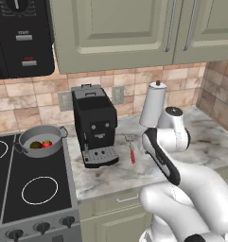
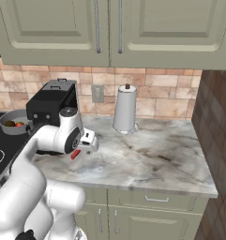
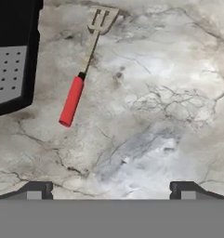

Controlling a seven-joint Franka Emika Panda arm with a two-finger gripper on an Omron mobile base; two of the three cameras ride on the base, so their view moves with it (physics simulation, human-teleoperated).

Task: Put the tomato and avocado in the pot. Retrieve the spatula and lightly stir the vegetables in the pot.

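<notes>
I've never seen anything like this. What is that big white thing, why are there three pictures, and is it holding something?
The white thing is a robot arm in a computer-drawn kitchen. Two pictures come from cameras behind it, left and right. The third comes from a camera on its hand, looking down at the marble counter.

Its gripper is open and holds nothing. Below it lies a slim spatula with a red handle and grey slotted blade, beside the black coffee machine. A white paper-towel roll stands near the wall.

On the stove sits a shallow grey metal pot, already containing a small red tomato and a dark green avocado.
</notes>
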